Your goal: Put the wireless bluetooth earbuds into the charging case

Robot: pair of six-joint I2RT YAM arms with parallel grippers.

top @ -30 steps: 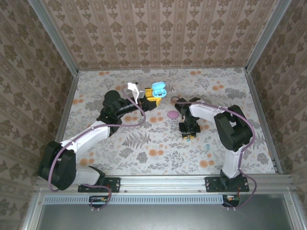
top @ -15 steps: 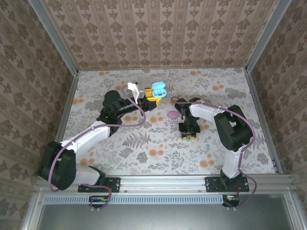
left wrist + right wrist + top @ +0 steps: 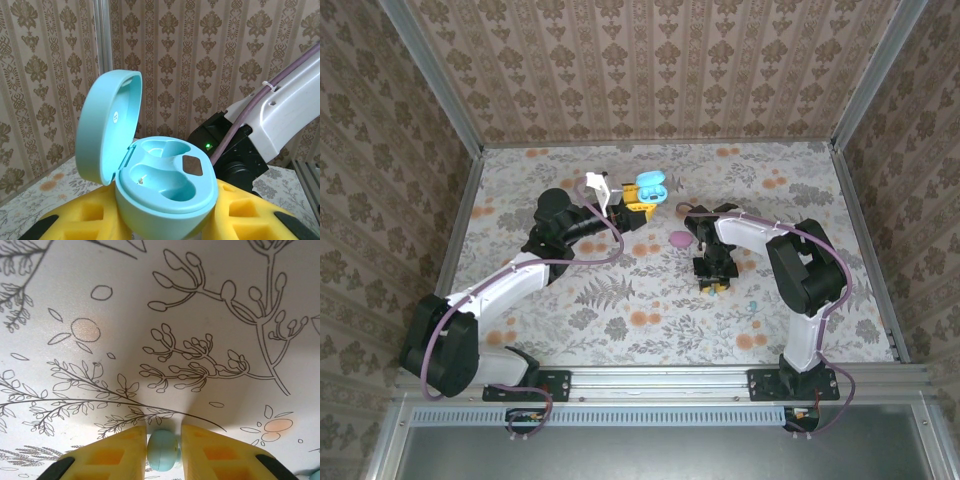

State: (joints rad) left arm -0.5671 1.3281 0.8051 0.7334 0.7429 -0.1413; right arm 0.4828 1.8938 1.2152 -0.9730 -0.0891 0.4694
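- Grips blue case (image 3: 650, 186) with left gripper (image 3: 638, 208); yellow pads (image 3: 85, 215) clenched on either side of its base.
- Holds case upright, raised off the floral table (image 3: 620, 320), over the far middle.
- Lid (image 3: 107, 125) hinged open to the left in left wrist view, inner face toward camera.
- Shows two moulded wells in case base, with a small metallic speck in the nearer well and a dark oval patch (image 3: 192, 165) on the rim between wells.
- Behind case in the same view: right arm (image 3: 270, 115), white link with purple cable along it.
- Pinches light-blue bud (image 3: 162, 447) with right gripper (image 3: 712, 283); bud squeezed between yellow pads (image 3: 110, 455), fingers pointing down at the table, close above it.
- Cannot tell whether bud touches the table.
- From above, sits right of centre, nearer the bases than case, well apart from it.
- Pink piece (image 3: 679, 238), oval, flat on table between the two grippers, closer to right gripper.
- Mint bit (image 3: 752, 305) on table, right of right gripper and nearer the bases; too small to identify.
- Pale blue rounded edge at bottom-right corner of right wrist view, cut off by frame; cannot tell what.
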